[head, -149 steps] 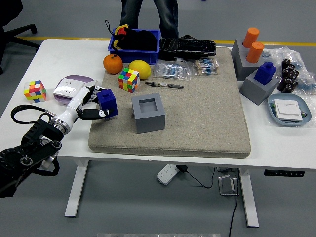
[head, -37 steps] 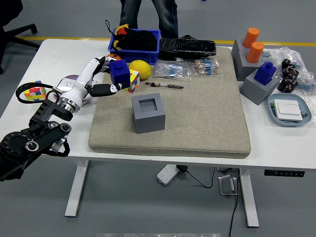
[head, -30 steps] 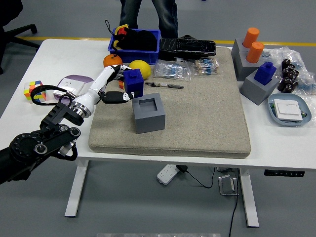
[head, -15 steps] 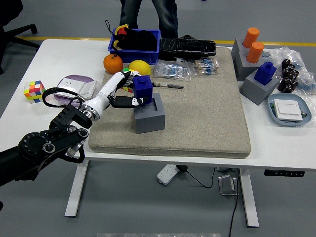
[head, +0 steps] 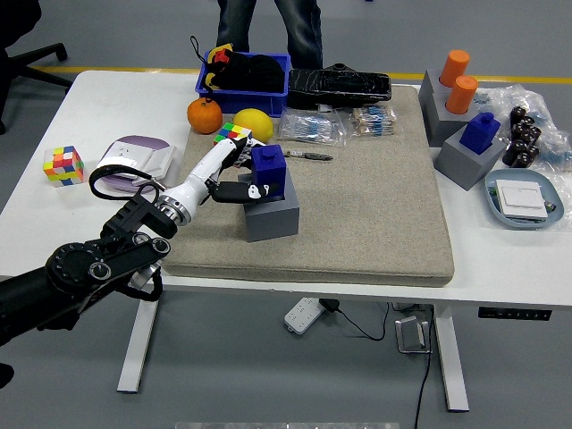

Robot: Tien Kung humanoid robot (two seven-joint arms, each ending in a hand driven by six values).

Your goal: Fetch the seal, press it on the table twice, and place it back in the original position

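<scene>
Left hand (head: 239,175): clasped around the blue seal (head: 267,169).
Seal: right over the grey holder (head: 269,211), mid-mat, left of centre.
Progress: looks like the return leg; seating it and letting go remain.
Right hand: out of shot.
Surface: beige mat (head: 357,188) on a white table (head: 54,192), clutter along the far edge.
Room: grey floor; a person (head: 268,22) stands at the far edge.

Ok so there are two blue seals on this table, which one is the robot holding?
The blue seal at the mat's left, gripped by the left hand over the open grey holder. The other blue seal sits untouched in its own grey holder at the right.
</scene>
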